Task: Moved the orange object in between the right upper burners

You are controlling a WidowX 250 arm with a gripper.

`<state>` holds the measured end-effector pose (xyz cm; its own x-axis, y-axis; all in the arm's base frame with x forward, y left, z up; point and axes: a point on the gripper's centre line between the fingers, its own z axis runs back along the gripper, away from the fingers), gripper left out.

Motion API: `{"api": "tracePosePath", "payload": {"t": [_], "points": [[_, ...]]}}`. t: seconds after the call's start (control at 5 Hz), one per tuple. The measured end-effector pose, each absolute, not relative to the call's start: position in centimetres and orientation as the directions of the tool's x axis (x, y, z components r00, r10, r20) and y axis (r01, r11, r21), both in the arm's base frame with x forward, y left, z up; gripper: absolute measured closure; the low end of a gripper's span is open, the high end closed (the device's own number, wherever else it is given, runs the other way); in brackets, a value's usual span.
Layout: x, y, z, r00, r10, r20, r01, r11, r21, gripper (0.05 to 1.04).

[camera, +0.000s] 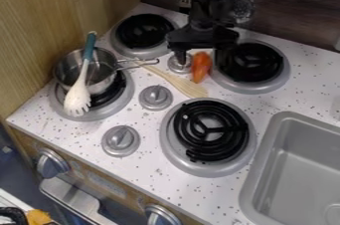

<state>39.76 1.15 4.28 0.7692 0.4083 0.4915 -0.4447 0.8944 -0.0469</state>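
Note:
My black gripper (pixel 200 57) hangs at the upper middle, its fingers apart and open. The orange object (pixel 201 67), shaped like a carrot, lies on the white speckled counter just below it, between the two fingers in this view. It sits close beside the left rim of the upper right burner (pixel 251 65), with a small knob to its left. The upper left burner (pixel 143 31) is farther left, and the lower right burner (pixel 209 135) is nearer the camera. Whether the fingers touch the orange object, I cannot tell.
A metal pot (pixel 100 72) holding a teal-handled pasta spoon (pixel 79 89) stands on the left burner. A wooden spatula (pixel 181 83) lies left of the orange object. Knobs (pixel 156 97) stand mid-stove; a grey sink (pixel 282 169) is at right.

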Motion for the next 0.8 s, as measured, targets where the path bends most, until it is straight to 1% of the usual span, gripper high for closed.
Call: {"api": "tracePosePath", "payload": {"t": [0.2, 0.4, 0.6, 0.8], "points": [[39.0, 1.1, 4.9, 0.788, 0.378, 0.486, -0.410, 0.911, -0.043, 0.083], [37.6, 2.1, 6.3, 0.784, 0.352, 0.512, -0.387, 0.921, -0.042, 0.083], [36.8, 1.9, 6.5, 0.828, 0.301, 0.473, -0.344, 0.939, 0.004, 0.083], [36.1, 1.0, 7.0, 0.850, 0.233, 0.473, -0.261, 0.965, -0.005, 0.083]]}}
